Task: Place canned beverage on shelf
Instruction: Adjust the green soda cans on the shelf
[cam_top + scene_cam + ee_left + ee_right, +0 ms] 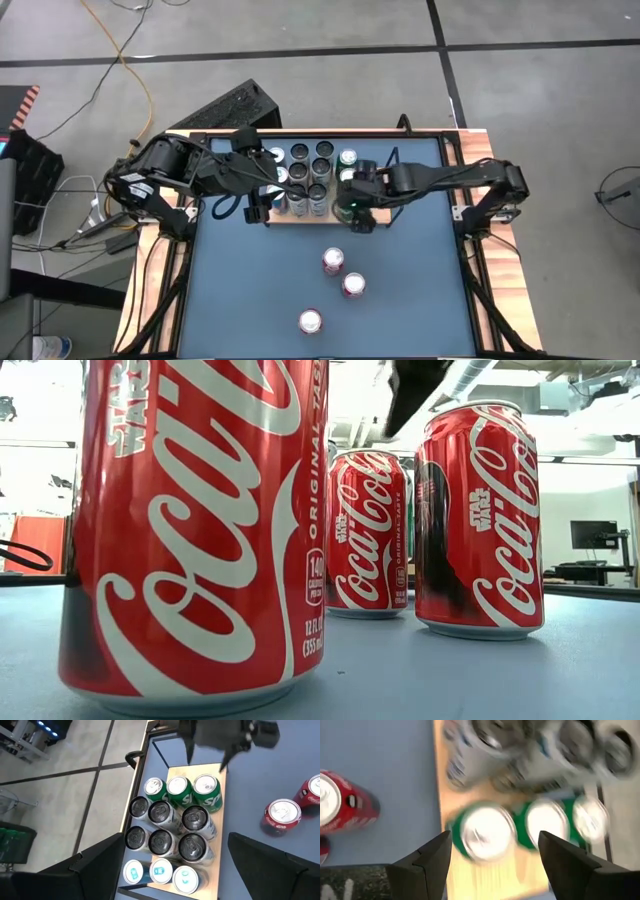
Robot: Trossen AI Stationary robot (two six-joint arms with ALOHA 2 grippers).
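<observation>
Right pincer [352, 212] spread wide above green can [482, 832] on shelf [221, 802]. Left pincer [268, 196] wide over shelf's other end. Three red cans [333, 261] on worktop [400, 300].

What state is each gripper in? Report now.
Left gripper: open, empty, above the light-wood shelf.
Right gripper: open, empty, over a green can.

3 red cans [333, 261], green cans [205, 792], blue tabletop [250, 290], light-wood shelf [221, 810].
</observation>
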